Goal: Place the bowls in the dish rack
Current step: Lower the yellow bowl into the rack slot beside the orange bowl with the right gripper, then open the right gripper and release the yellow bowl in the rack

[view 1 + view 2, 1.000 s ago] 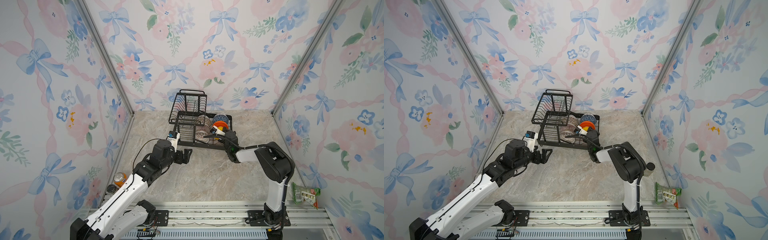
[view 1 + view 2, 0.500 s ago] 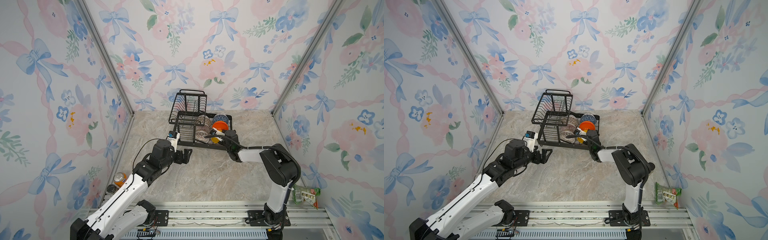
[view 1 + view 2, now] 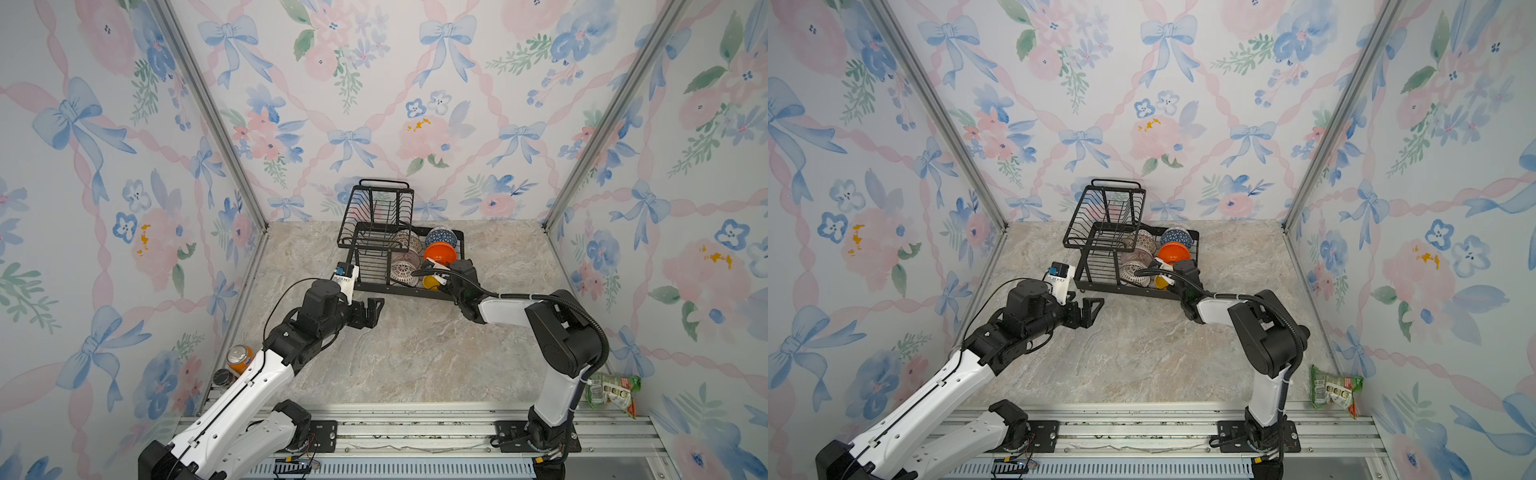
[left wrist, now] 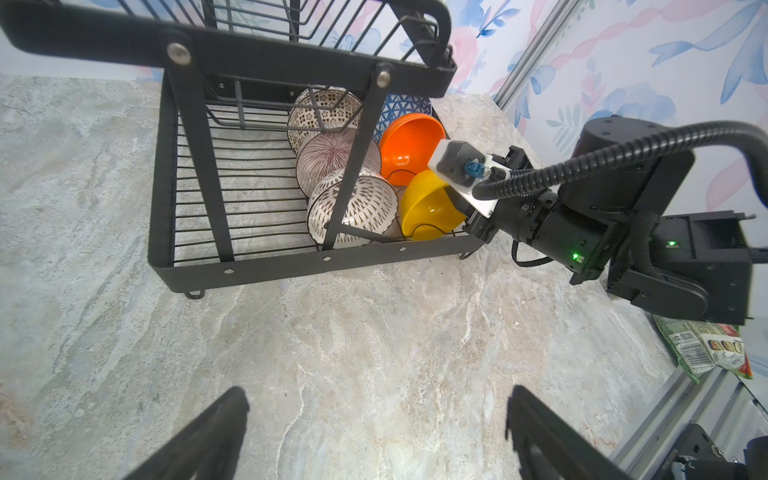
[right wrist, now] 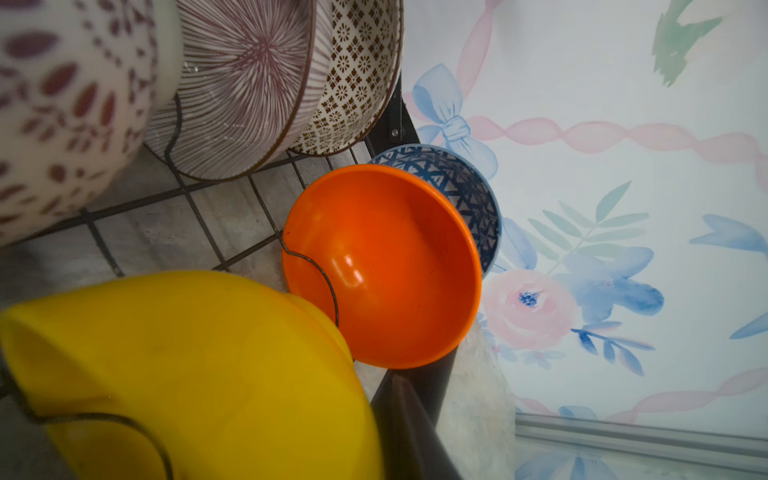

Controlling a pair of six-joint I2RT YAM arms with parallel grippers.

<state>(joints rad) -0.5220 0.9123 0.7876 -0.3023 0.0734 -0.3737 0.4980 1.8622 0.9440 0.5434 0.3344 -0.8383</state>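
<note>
Standing at the counter's (image 3: 415, 365) back edge near its middle, the dish rack (image 3: 376, 208) carries all six bowls in the right half of its lower tray, each tipped up on its rim between the wires.

One row sits partly under the raised upper basket. The white lattice bowl (image 4: 324, 108) is rearmost, the pink-striped bowl (image 4: 332, 158) is against it, and the black-and-white patterned bowl (image 4: 353, 208) is nearest the front rail.

A second row runs beside them, towards the counter's right edge. The blue geometric bowl (image 4: 405, 108) is at the back, with the orange bowl (image 4: 409, 145) just in front of it. The yellow bowl (image 4: 428, 208) sits in the tray's front right corner, close against the orange one.

The right fingers (image 5: 405, 432) are at the yellow bowl. One dark finger lies just beside its rim in the right wrist view and the other is hardly seen. I cannot tell whether they are grasping the bowl or released.

The left fingers (image 4: 212, 436) are spread wide and empty over bare counter, just in front of the rack's front left corner.

An orange drink can (image 3: 240, 359) stands at the counter's left edge near the front. A green snack packet (image 3: 611, 390) lies by the front right corner.
</note>
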